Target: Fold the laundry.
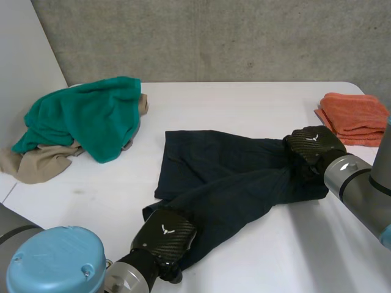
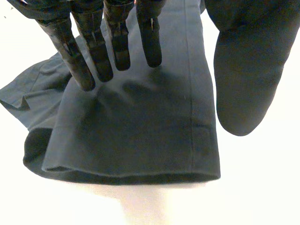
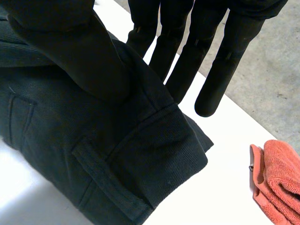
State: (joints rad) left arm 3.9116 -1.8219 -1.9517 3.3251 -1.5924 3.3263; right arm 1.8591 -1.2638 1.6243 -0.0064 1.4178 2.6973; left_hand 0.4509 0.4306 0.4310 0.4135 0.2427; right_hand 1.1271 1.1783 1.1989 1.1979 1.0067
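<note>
Mid-table (image 1: 256, 104), dark navy trousers (image 1: 226, 177) lie spread out, roughly flat, waist end toward the robot's right, leg ends toward its left and near edge; cloth bunches a bit at the waist end. Left hand (image 1: 166, 235) sits on the near leg end, by the hem; in the left wrist view its fingers (image 2: 117, 42) are straight and spread narrow, tips down on top of the trousers (image 2: 140, 131) just above the hem; thumb (image 2: 243, 70) stands apart at the side, off the cloth edge, over bare table; so this hand is not gripping, just resting or pressing on the leg; hem lies flat with a small fold at one corner. Right hand (image 1: 314, 146) is on the waist end; in the right wrist view the thumb (image 3: 70, 47) lies on the near side of the waistband and the straight fingers (image 3: 215, 79) run along the far side, a ridge of trousers (image 3: 93, 154) raised between them; reads as a pinch on the waistband; belt loop and pocket seam show below the thumb. Orange towel (image 1: 354, 116) lies folded at the table's far right, near the right hand but not touching it; also seen past the fingertips (image 3: 281, 178). Green cloth (image 1: 91, 116) is heaped at far left over a beige cloth (image 1: 36, 162), well apart from the trousers. Grey wall (image 1: 214, 36) behind the table.
</note>
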